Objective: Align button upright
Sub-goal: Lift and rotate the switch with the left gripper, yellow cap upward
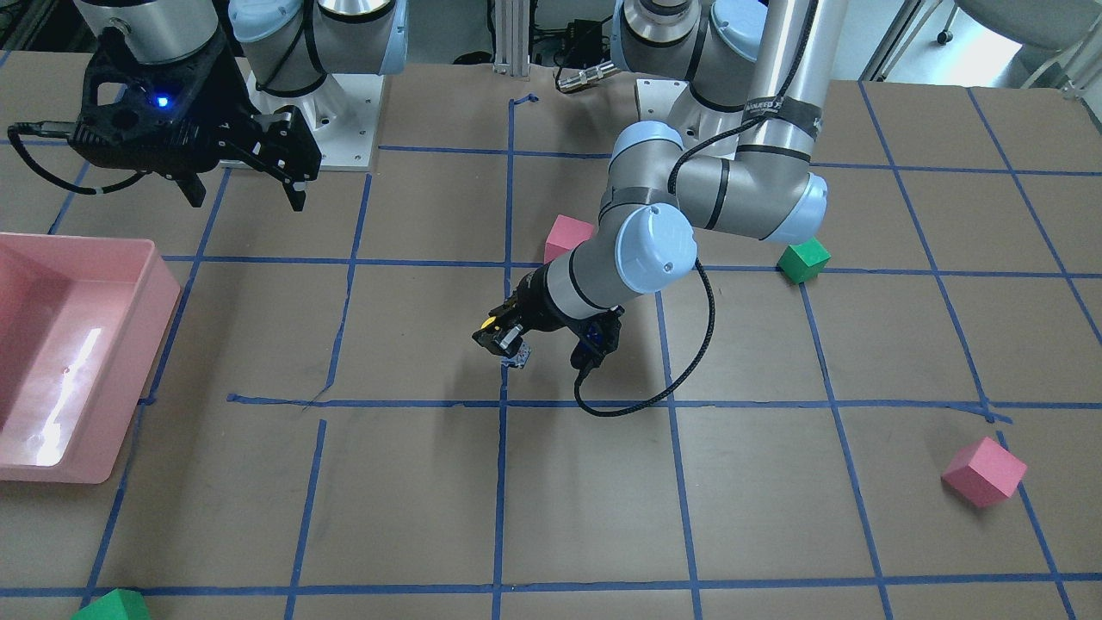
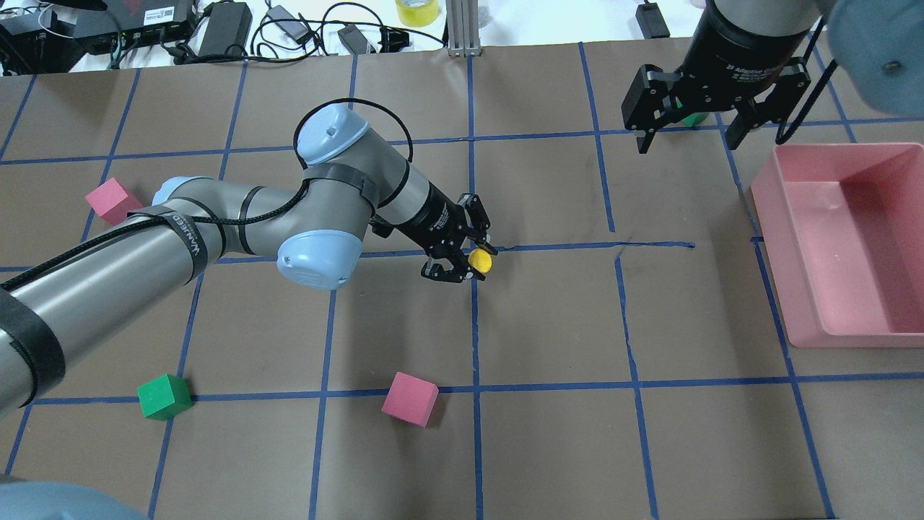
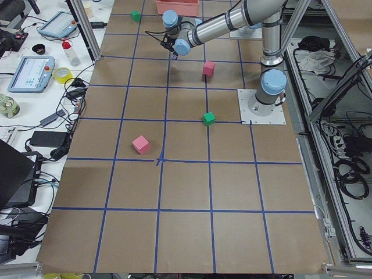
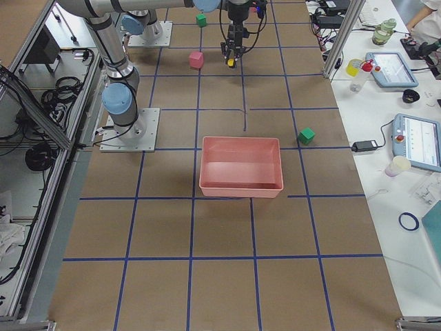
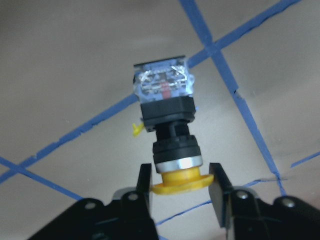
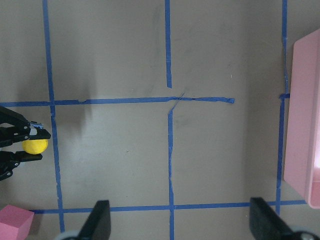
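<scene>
Left gripper (image 5: 180,175) is clamped on the button (image 5: 167,115), w/ its two fingers pinching the rim of the yellow cap from either side. In the wrist view the black body and the clear contact block point away from the fingers, i.e. toward the table (image 2: 548,325). The overhead view shows the cap facing mostly up. The front view shows the arm reaching in low at a slant, so the button looks tilted rather than plumb. It sits just beside the tape crossing near the table's middle. Whether the block end touches the paper or hangs just above it can't be told from these views.

Right gripper (image 2: 689,137) is spread wide and empty, parked high near the pink bin (image 2: 765,202) and well apart from the action. The pink cube (image 2: 410,399) and green cube (image 2: 164,396) lie away from the button and play no part.

Step in hand, by the look of it: the set-down, w/ the button already grasped cap-up and brought low. The next move prob. calls for:
- rotating the wrist until the body stands vertical
- lowering until the block sits flat on the paper
- opening the fingers gently and lifting straight up

The base is only about as wide as the cap, so a sideways drag on release could tip it.
</scene>
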